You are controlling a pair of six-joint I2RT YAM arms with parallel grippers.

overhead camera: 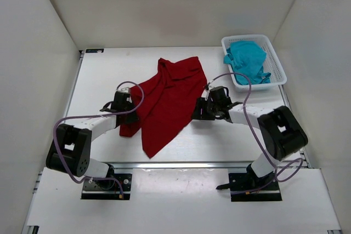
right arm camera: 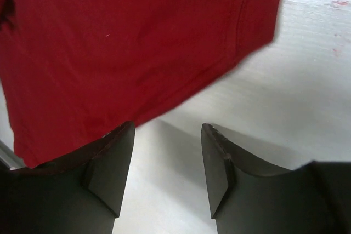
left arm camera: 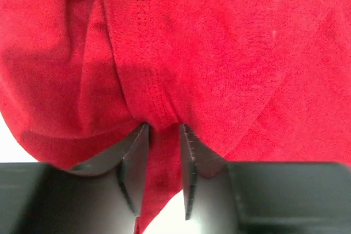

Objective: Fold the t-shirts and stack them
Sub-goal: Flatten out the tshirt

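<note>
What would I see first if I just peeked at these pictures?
A big dark red fabric t-shirt lies crumpled in the middle of the white table. The left gripper has a fold of it between its fingers, while the right gripper stands open at the shirt's edge. At the far right corner, a teal fabric t-shirt sits bunched in a white slotted plastic basket.

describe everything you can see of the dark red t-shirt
The dark red fabric t-shirt lies crumpled and unfolded, spread diagonally across the white table, stitched hems showing. The left hand is closing on a fold at its left edge; the open right hand sits at its right hem, not gripping.
</note>
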